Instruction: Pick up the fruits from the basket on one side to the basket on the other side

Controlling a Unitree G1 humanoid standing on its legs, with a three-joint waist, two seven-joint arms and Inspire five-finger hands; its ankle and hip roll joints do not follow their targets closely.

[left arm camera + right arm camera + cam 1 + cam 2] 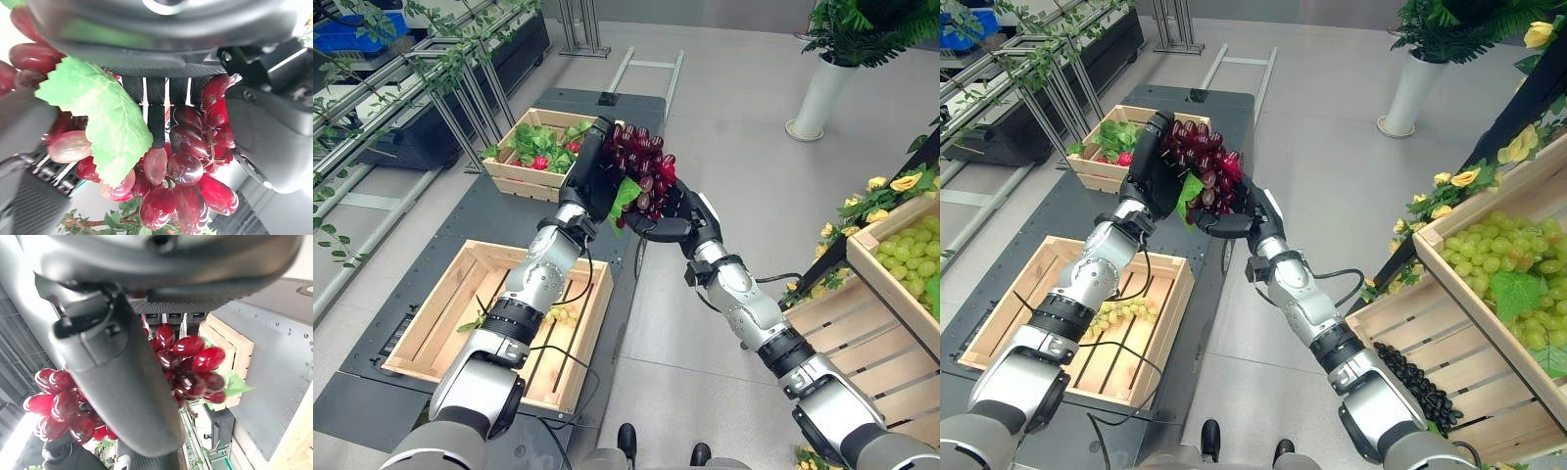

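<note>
Above the gap between the dark platform (460, 235) and the floor, a bunch of red grapes (641, 166) with a green leaf (625, 196) hangs between both hands. From the bunch's left side the left hand (590, 171) presses against it, fingers upright along the grapes and curled around them in the left wrist view. From below and to the right, the right hand (671, 220) cups the bunch, its fingers and thumb still open around the fruit. Below the left arm on the platform sits a light wooden crate (440, 323) holding a small cluster of green grapes (1116, 315). Farther back, another crate (524, 162) holds greens and red fruit. At the right, wooden bins (1489, 294) hold green grapes and dark grapes (1420, 387).
</note>
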